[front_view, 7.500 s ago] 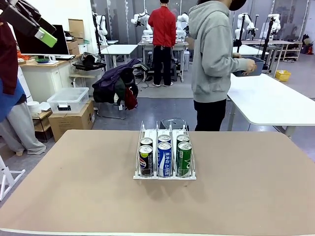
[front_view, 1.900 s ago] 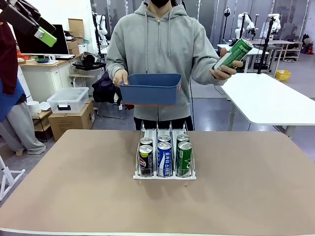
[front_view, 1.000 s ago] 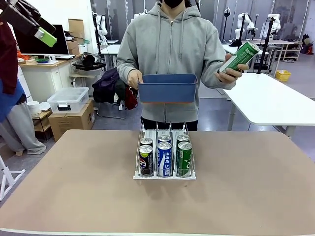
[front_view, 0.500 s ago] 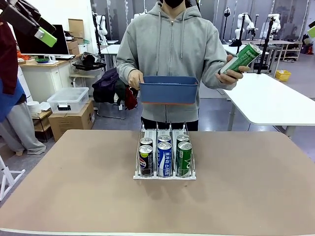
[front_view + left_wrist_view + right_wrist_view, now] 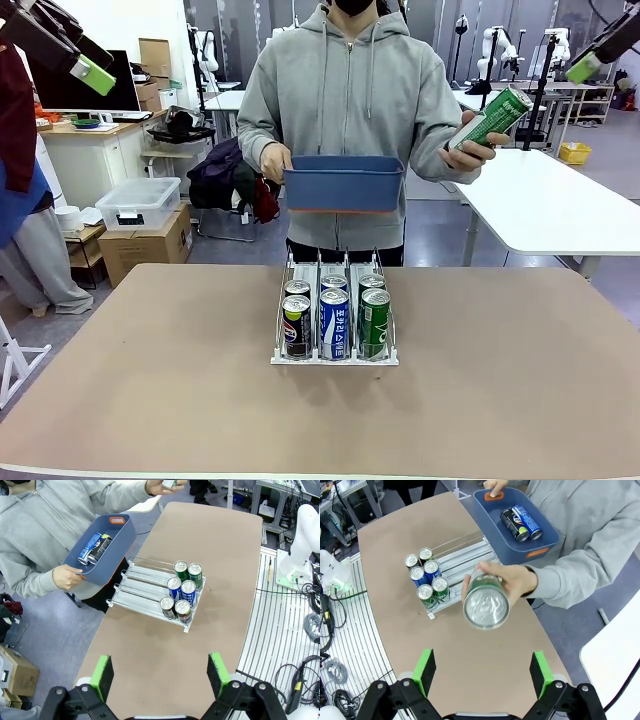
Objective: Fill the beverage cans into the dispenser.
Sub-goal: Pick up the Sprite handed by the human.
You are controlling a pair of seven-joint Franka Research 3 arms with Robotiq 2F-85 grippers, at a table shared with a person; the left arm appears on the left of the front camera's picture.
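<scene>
Green-padded fingers of the left pincer (image 5: 160, 675) stood fully apart with nothing between them. The arm was poised high, looking down on the brown bench (image 5: 220, 545). The dispenser (image 5: 142, 587) lay at mid-bench, its lanes running towards the person (image 5: 35, 520). Six cans stood upright at its front lip, two to a lane: green cans (image 5: 181, 570), blue-and-white cans (image 5: 174, 585) and black cans (image 5: 167, 605). One hand (image 5: 65, 576) gripped the rim of a blue bin (image 5: 117, 555), held off the bench behind the dispenser. Two cans lay in it on their sides, parallel: a blue can (image 5: 90, 547) and a black can (image 5: 101, 547).

In the right wrist view, the right pincer (image 5: 483, 672) was likewise spread wide and empty, poised above the person's other hand (image 5: 517, 580). That hand gripped a green can (image 5: 486, 602) clear of the bench. Its silver top faced the camera, with the long axis running almost along the line of sight. Its print could not be read.

In the front view, each pincer hung high at its own upper corner. The front row read, from the robot's left: a black can with the Pepsi globe, a blue-and-white can with Korean lettering down its side, and a green can with print too small to read. The held green can was tilted, top up and towards the robot's right. The bin sat level at chest height.
</scene>
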